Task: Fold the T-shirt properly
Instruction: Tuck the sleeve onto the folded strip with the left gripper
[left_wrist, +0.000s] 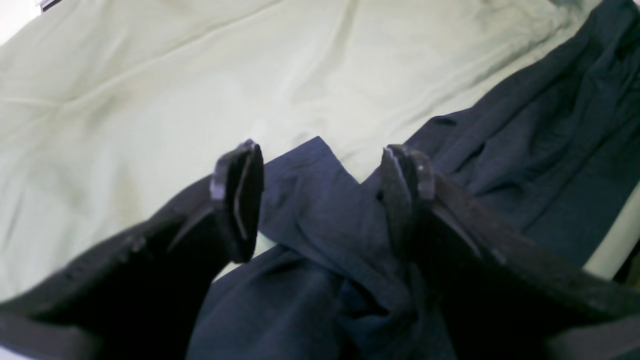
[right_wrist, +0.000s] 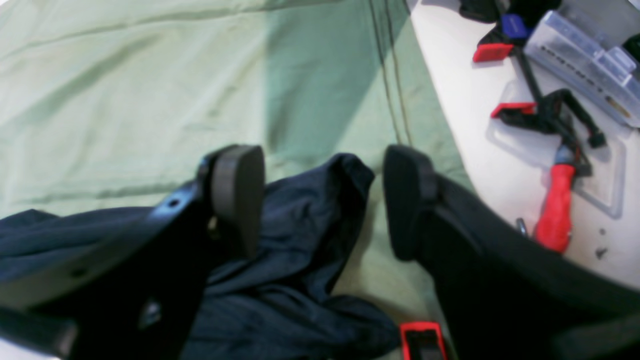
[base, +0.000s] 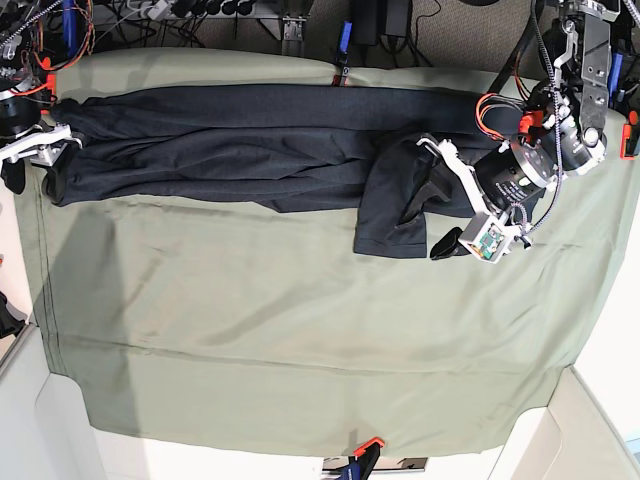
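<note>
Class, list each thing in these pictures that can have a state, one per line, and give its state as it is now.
T-shirt: lying in a long, wrinkled band along the far edge of the cloth, one flap turned toward the near side.
Left gripper: open, fabric below its jaws, not clamped.
Right gripper: open, over a bunched end of the shirt.
Green cloth: spread out, creased.
Red-handled clamp: lying on the white table.

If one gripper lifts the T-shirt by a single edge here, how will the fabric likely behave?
Likely floppy: the T-shirt lies in soft wrinkles along the green sheet, so it should sag and unfold from a one-edge pinch. Probably light, and its thin folds bunch below the open left gripper, so pushing would crumple it.
</note>
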